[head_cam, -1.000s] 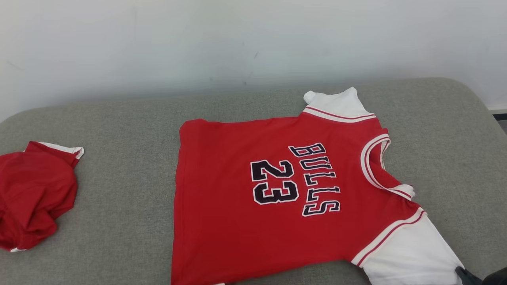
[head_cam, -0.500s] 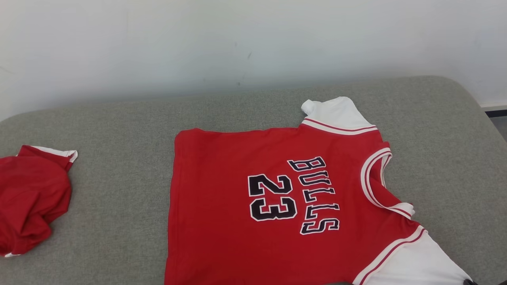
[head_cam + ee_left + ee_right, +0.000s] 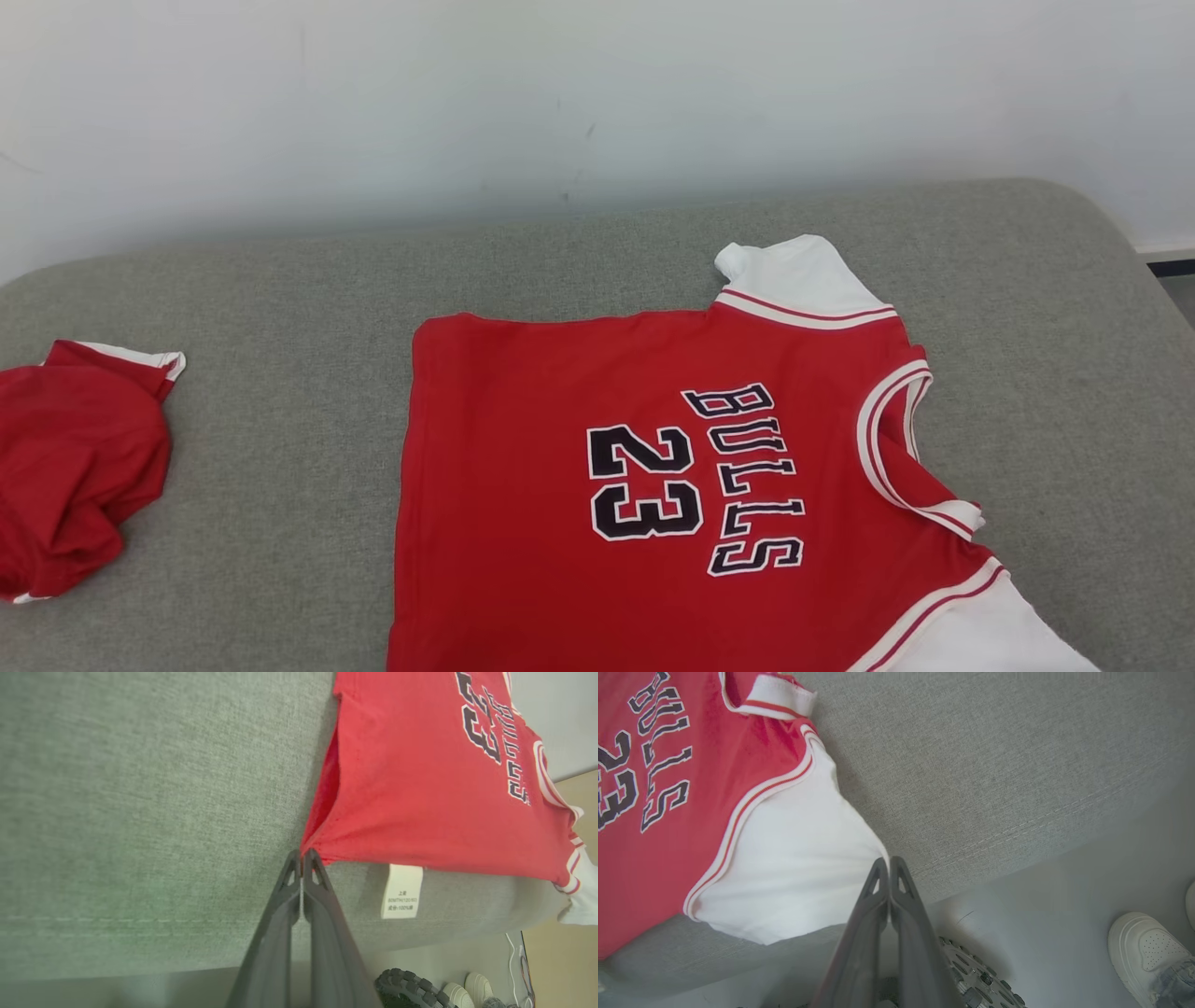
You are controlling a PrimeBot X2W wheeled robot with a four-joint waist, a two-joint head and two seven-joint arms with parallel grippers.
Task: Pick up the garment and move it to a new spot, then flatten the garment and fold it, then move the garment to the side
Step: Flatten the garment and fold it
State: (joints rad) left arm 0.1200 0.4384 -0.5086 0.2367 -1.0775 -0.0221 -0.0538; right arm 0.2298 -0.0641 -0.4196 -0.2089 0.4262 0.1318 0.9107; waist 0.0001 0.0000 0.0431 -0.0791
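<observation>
Red fabric of the jersey [image 3: 523, 420] is spread face up on the grey upholstered surface [image 3: 280, 280], right of the middle, and its near edge reaches the near border of this surface. Its long axis goes from left to right: the hem is at the left, the collar at the right, and the number and letters read sideways. The left hand [image 3: 302, 858] is clenched on the near hem corner [image 3: 317, 847], just beside the white care label [image 3: 402, 891]. The right hand [image 3: 888, 863] is clenched on the tip of the near white sleeve [image 3: 794, 858]. So each hand already has its own end of the near edge, left hand at the hem and right hand at the shoulder, and the cloth lies away from both fingertips, toward the far side. I judge the next move, a stretch or a fold, must keep both ends level. A second red garment [image 3: 75, 467] lies crumpled far to the left, well apart.
</observation>
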